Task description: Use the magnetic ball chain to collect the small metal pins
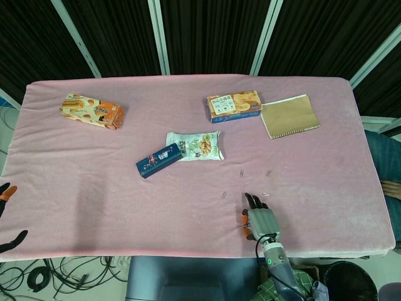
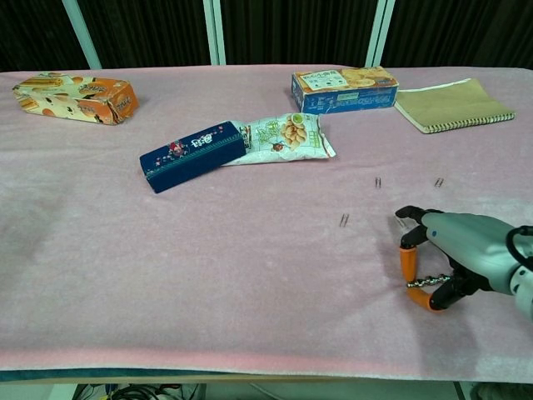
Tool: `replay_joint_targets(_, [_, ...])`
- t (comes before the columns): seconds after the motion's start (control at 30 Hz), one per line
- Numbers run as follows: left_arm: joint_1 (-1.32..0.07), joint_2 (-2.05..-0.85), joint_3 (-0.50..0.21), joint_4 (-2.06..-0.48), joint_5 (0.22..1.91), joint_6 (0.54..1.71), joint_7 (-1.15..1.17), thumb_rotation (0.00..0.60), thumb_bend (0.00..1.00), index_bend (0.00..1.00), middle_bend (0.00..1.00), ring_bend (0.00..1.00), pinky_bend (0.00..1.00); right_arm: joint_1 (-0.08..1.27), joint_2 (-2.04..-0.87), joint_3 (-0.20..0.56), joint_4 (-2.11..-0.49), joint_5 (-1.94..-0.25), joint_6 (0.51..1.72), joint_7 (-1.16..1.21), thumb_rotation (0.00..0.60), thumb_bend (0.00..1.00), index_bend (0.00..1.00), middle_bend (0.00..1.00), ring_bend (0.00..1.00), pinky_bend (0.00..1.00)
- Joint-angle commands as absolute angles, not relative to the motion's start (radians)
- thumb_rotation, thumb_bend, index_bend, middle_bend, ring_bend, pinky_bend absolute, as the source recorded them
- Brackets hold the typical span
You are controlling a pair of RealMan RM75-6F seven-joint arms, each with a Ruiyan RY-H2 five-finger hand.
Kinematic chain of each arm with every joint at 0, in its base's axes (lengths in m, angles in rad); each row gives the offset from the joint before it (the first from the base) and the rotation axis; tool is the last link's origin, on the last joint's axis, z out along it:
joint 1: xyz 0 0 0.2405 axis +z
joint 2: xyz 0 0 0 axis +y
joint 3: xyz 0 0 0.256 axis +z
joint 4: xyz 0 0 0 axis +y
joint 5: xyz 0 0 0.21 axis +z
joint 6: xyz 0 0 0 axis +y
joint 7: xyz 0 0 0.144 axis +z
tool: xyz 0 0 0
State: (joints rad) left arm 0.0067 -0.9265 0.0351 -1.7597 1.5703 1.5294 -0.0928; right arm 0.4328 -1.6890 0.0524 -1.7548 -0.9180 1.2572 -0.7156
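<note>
Four pins (image 1: 242,173) show from the head view on the pink table (image 1: 94,188), scattered just ahead of my right hand (image 1: 259,219), which I've parked low at the near edge so a short sweep should reach them. My left hand (image 1: 6,216) sits off the table's left end, fingers apart, holding nothing I can see. Farther back lie the snack bag (image 1: 197,145), the blue box (image 1: 159,160), the biscuit box (image 1: 234,105), the notebook (image 1: 289,115) and the orange carton (image 1: 91,110), none between hand and pins.

From the chest view, my right hand (image 2: 454,258) pinches the ball chain (image 2: 419,282) between orange fingertips (image 2: 407,263) just above the cloth. Nearest pin (image 2: 344,220) lies beside the black fingertips, well clear of obstacles.
</note>
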Motion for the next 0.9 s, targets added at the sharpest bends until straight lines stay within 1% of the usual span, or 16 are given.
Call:
replay_joint_targets(0.03, [0.007,-0.926,0.035,-1.760,1.570,1.530,-0.093,0.600,0.22,0.06,0.02,0.00,0.00,0.434,-1.682,0.059,-1.768,-0.925,1.257,-0.707,0.600,0.32,0.59,0.00,0.02,0.20])
replay_joint_targets(0.9, [0.007,-0.924,0.034,-1.759,1.567,1.529,-0.098,0.600,0.22,0.06,0.02,0.00,0.00,0.472,-1.617,0.124,-1.893,-0.897,1.265,-0.718,0.600,0.33,0.59,0.00,0.02,0.20])
